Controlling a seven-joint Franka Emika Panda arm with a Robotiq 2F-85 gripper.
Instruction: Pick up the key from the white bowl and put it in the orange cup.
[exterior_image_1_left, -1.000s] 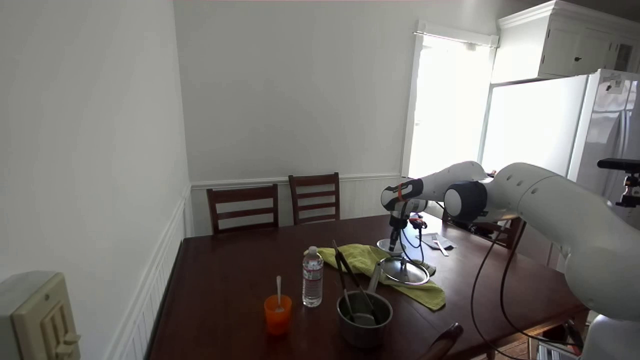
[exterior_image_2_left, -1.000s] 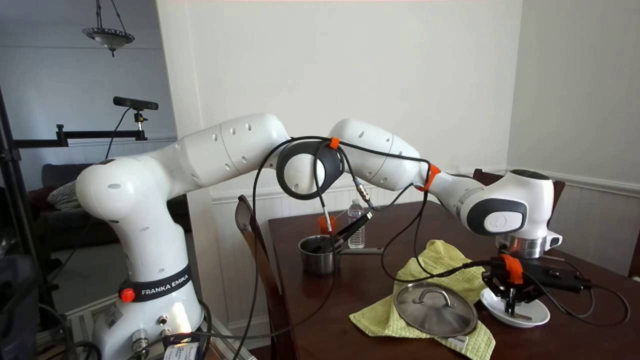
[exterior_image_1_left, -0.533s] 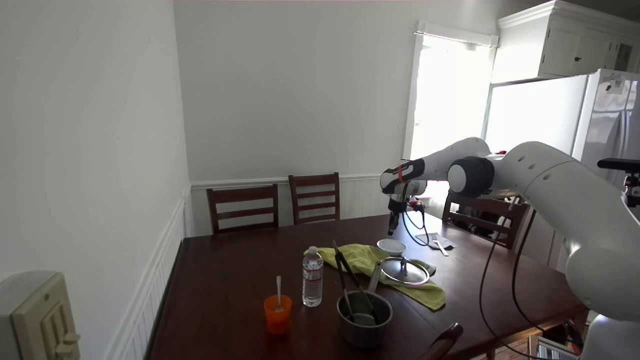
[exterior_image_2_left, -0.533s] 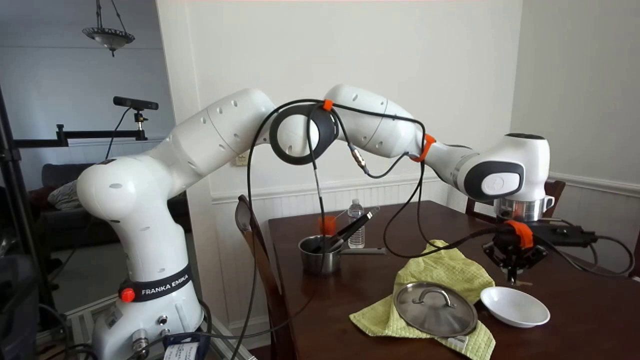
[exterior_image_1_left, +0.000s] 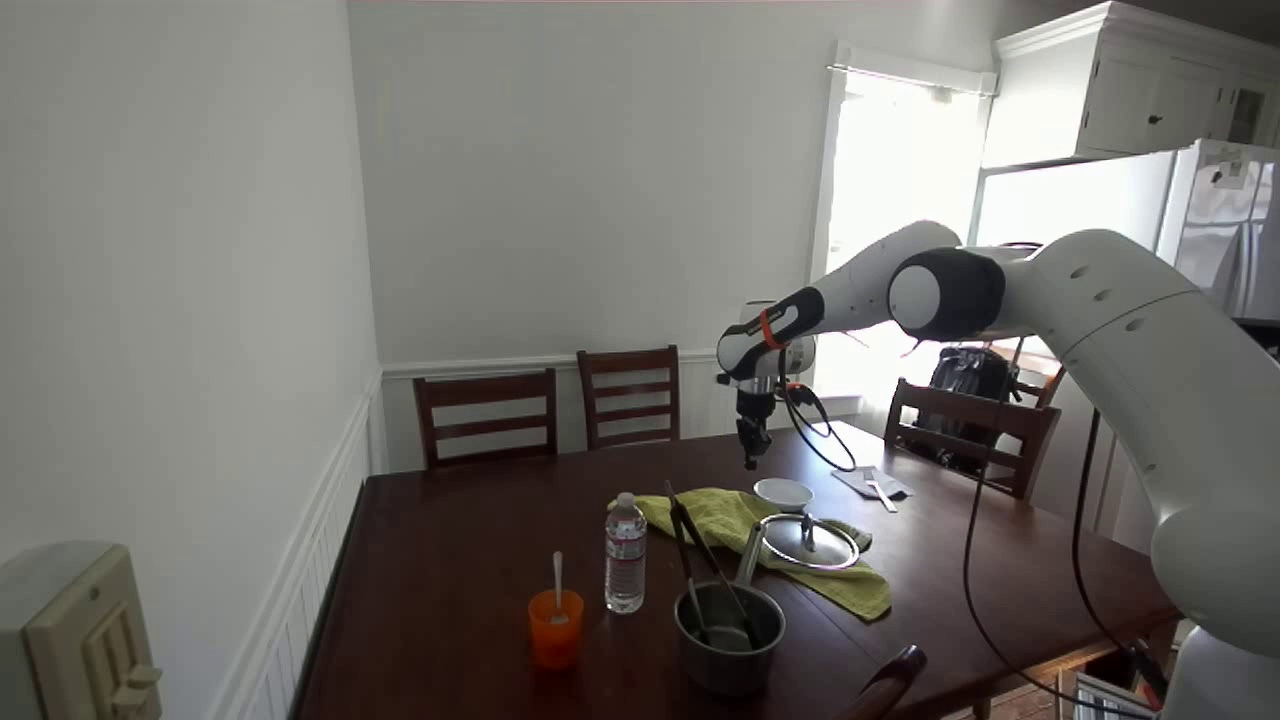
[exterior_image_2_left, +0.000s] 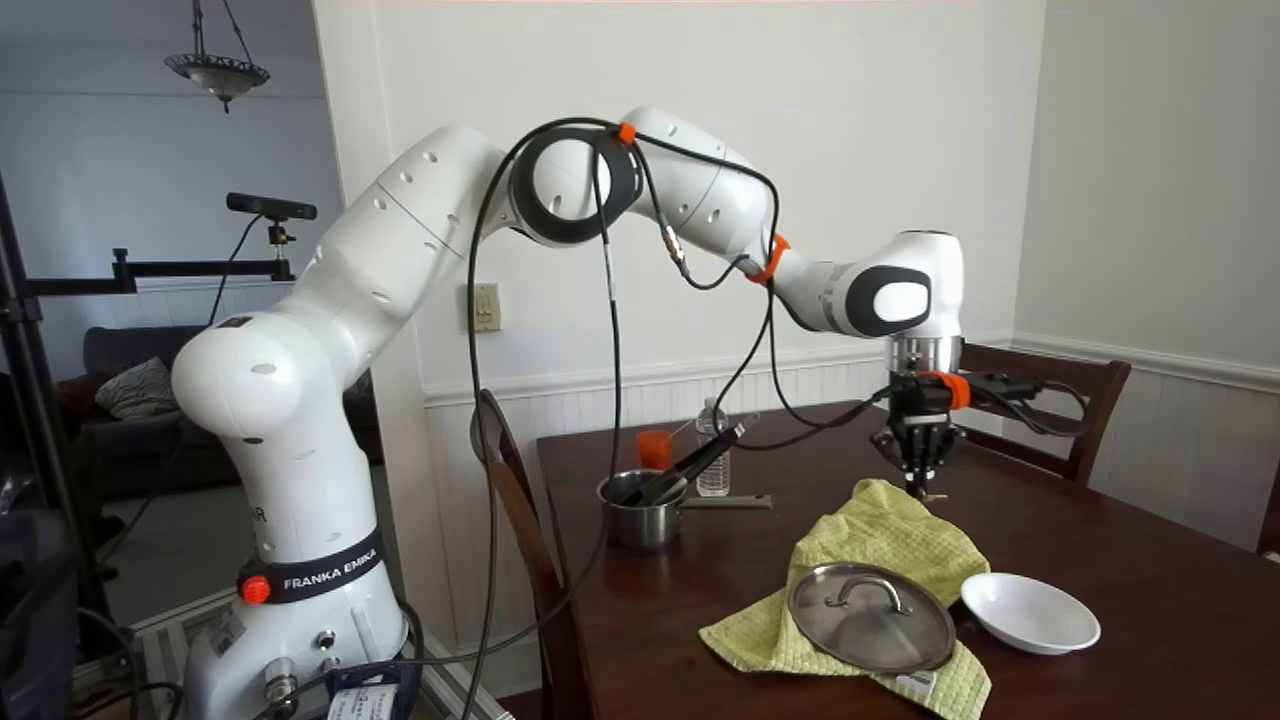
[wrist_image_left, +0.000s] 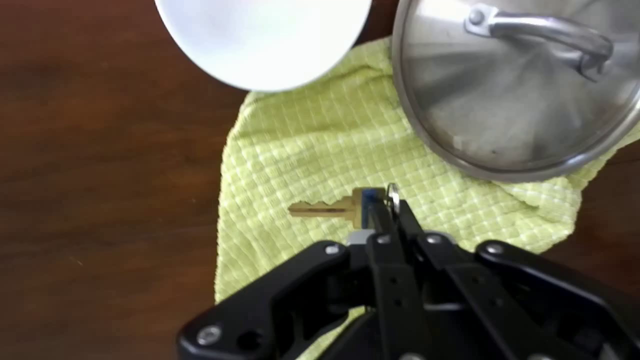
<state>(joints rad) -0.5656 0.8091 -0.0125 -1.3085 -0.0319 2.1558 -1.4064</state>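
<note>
The gripper (wrist_image_left: 393, 206) hangs at the lower middle of the wrist view with its jaws clamped on the head of the key (wrist_image_left: 337, 207), whose blade juts out bare to the left, a small metal ring (wrist_image_left: 393, 192) right at the tips. That grip takes only one end, so I'd worry the key could pivot, or slide out on a hard swing. Were it to drop here, it would probably land on the yellow-green towel (wrist_image_left: 300, 155) beneath, or clatter onto the steel lid (wrist_image_left: 492, 110) at the upper right, and a flat key in soft folds looks awkward to pinch again. The white bowl (wrist_image_left: 265, 40), cut off at the top of that view, is less of a concern, the key being already clear of it. Farther out, I'd watch the way across the tabletop (exterior_image_1_left: 450, 560). In both exterior views the tongs (exterior_image_2_left: 702, 461) lean up out of the saucepan (exterior_image_2_left: 645, 525), and the water bottle (exterior_image_1_left: 625, 575) stands near the orange cup (exterior_image_1_left: 556, 638); a low pass could clip either and knock it over. The cup, low in the frame and left of the bottle in an exterior view, holds a utensil (exterior_image_1_left: 558, 575) rising above its rim and crowding the mouth. With the blade sticking out sideways, it might catch on that handle or the rim, and letting go there would probably leave the key on the tabletop or tip the cup.
</note>
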